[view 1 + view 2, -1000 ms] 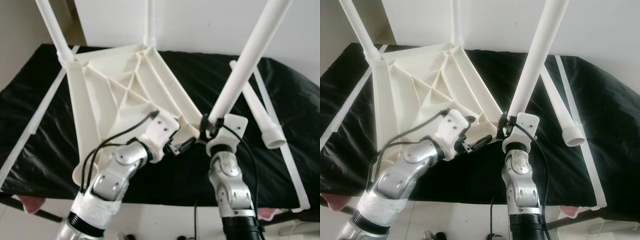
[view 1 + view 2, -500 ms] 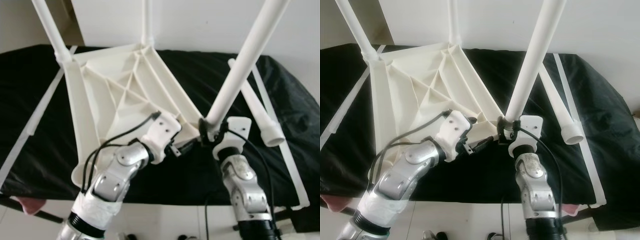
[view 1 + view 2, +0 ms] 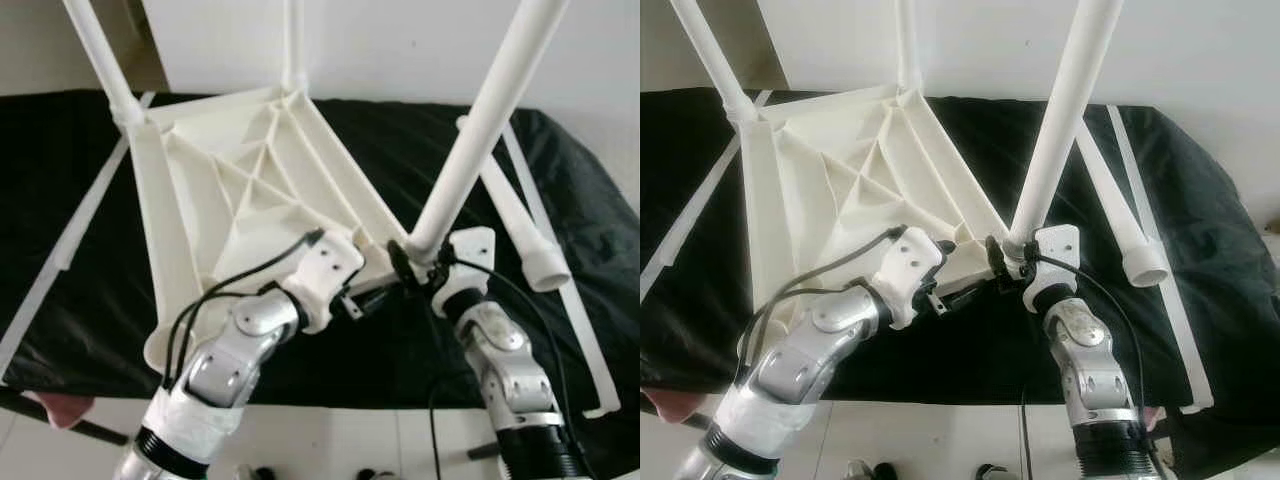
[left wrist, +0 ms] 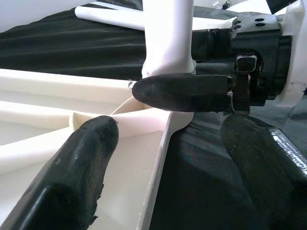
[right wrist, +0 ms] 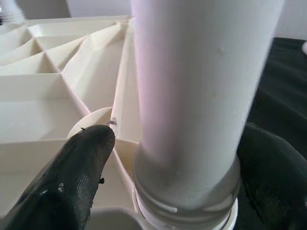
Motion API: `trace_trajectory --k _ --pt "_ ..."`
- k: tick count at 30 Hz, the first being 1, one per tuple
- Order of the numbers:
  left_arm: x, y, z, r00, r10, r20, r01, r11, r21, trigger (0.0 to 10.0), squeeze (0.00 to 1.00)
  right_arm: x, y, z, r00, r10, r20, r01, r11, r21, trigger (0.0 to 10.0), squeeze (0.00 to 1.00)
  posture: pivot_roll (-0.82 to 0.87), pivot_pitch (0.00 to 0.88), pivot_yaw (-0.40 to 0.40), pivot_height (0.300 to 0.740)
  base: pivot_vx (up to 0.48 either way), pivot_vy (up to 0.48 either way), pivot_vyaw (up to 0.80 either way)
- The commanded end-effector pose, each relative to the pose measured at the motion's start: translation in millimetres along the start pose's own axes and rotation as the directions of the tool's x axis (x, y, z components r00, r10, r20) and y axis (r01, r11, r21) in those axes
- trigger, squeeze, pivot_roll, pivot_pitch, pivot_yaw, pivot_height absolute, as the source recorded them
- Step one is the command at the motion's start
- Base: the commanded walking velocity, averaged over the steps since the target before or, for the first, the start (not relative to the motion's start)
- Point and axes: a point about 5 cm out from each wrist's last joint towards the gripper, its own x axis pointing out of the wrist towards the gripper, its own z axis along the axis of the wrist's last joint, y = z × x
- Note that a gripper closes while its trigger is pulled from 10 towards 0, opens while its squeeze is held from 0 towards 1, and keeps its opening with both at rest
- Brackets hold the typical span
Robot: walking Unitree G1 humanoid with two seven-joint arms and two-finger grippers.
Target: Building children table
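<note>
A white plastic tabletop [image 3: 230, 190] lies upside down on a black cloth [image 3: 60, 170]. Two white legs [image 3: 100, 60] [image 3: 292, 45] stand in its far corners. My right gripper [image 3: 415, 262] is shut on the base of a third white leg [image 3: 470, 150], which leans up to the right from the near right corner socket [image 5: 91, 120]. In the right wrist view its fingers [image 5: 76, 167] flank that leg [image 5: 196, 96]. My left gripper [image 3: 375, 295] is open and straddles the tabletop's rim [image 4: 158, 158] just beside that corner, one finger [image 4: 72, 172] inside the rim.
A loose white leg [image 3: 520, 215] lies on the cloth to the right, open end toward me. Long white strips [image 3: 70, 235] [image 3: 585, 340] run along both sides of the cloth. A white wall stands behind. The cloth's near edge ends above the floor.
My right forearm has swung out to the right while its gripper stays at the leg's base. The left gripper has crept slightly toward the corner. The tabletop stays put.
</note>
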Motion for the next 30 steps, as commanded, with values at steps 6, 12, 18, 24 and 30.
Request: trace_trajectory --k 6,12,18,24,30 --pt "-1.2 -5.2 0 0.999 -0.052 0.000 0.052 0.999 -0.008 10.0 0.00 1.7 -3.4 0 0.999 0.030 0.011 -0.030 1.000 -0.002 10.0 0.00 -0.19 0.176 0.019 0.740 0.000 0.000 0.00" --pt "-2.9 -4.7 0 0.997 -0.074 0.005 0.074 0.997 -0.029 10.0 0.00 -1.2 -6.6 2 0.998 0.063 0.025 -0.062 0.998 -0.016 10.0 0.00 -0.20 0.194 0.010 0.740 0.000 0.000 0.00" --pt "-2.9 -1.8 -4 0.998 -0.062 -0.020 0.062 0.998 0.003 10.0 0.00 -1.3 -9.0 -1 0.998 0.064 0.021 -0.064 0.998 -0.020 10.0 0.00 -0.18 0.191 0.007 0.740 0.000 0.000 0.00" --pt "-5.4 1.3 -1 0.999 -0.034 -0.010 0.033 0.999 -0.013 10.0 0.00 4.3 -2.8 0 0.992 0.123 0.025 -0.123 0.992 -0.022 10.0 0.00 -0.17 0.187 0.014 0.740 0.000 0.000 0.00" --pt "-6.8 2.5 -2 0.999 -0.048 -0.021 0.048 0.999 0.001 10.0 0.00 7.5 -1.0 2 0.985 0.169 0.024 -0.168 0.985 -0.045 10.0 0.00 -0.19 0.189 0.029 0.740 0.000 0.000 0.00"
